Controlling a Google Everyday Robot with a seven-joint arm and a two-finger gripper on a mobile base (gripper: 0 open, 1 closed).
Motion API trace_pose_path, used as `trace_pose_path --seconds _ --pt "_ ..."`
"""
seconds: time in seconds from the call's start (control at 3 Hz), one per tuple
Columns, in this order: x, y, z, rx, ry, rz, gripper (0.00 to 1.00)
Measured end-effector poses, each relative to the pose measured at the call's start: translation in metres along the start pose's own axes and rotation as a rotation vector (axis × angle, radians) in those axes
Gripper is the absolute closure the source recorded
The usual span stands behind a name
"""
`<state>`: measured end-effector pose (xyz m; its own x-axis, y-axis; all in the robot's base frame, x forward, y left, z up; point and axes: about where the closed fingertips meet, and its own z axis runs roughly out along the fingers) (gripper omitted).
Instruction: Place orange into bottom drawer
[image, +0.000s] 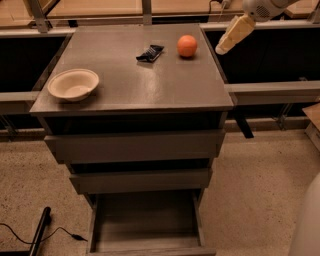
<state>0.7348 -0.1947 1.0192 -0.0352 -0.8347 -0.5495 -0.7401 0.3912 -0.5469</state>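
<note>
On the bench (135, 80), far right corner: orange (187, 45). Just right of the orange, past the edge: hand (223, 47), spread or pressed together cannot tell. Well below the orange: bottom drawer (145, 222), pulled open.

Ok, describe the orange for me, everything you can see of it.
The orange is small, round, smooth-skinned, evenly orange and looks whole. It sits on the cabinet top near its back right corner, just right of the black wrapper without touching it. The gripper hangs beyond the top's right edge, apart from it.
</note>
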Motion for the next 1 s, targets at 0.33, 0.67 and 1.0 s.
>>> trace_pose_path --seconds 0.33,0.67,1.0 --pt "0.008 -0.013 0.040 0.064 -0.016 0.082 0.00" --pt "0.010 -0.023 0.077 0.109 -0.072 0.184 0.00" --pt "0.010 -0.029 0.107 0.119 -0.142 0.296 0.00"
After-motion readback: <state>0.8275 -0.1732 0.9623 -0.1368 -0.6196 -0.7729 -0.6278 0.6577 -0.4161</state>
